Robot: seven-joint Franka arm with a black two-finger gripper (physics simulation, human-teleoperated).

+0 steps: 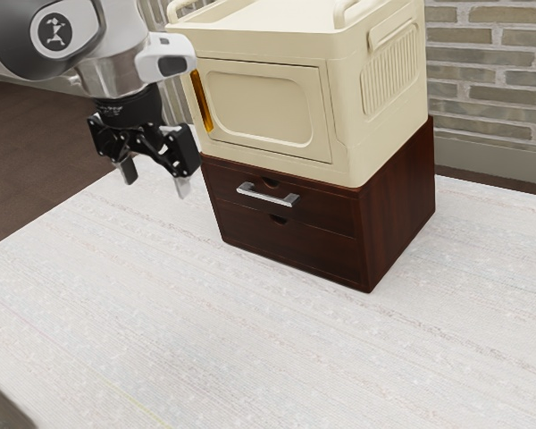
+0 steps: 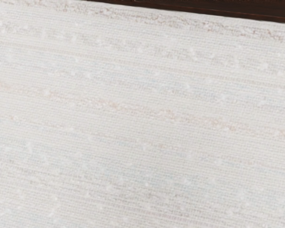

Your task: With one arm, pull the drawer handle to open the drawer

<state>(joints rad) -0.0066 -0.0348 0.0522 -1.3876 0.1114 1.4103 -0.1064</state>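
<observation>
While a round emblem (image 1: 55,31) with a little figure marks my arm (image 1: 116,71), my gripper (image 1: 155,177) hangs with its fingers spread wide. The exterior view gives me the cream cabinet (image 1: 259,103) and brick wall (image 1: 491,85); the wrist view, a pale streaked surface (image 2: 142,118) beside dark wood (image 2: 204,7). The straight, silvery handle (image 1: 264,196) sits across the brown chest's (image 1: 397,197) closed upper drawer (image 1: 326,212), apart from my fingers.

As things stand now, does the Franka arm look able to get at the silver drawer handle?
Probably yes. The open gripper hangs near the dark cabinet, and I see nothing between it and the silver handle, though the cream unit above may limit room.
</observation>
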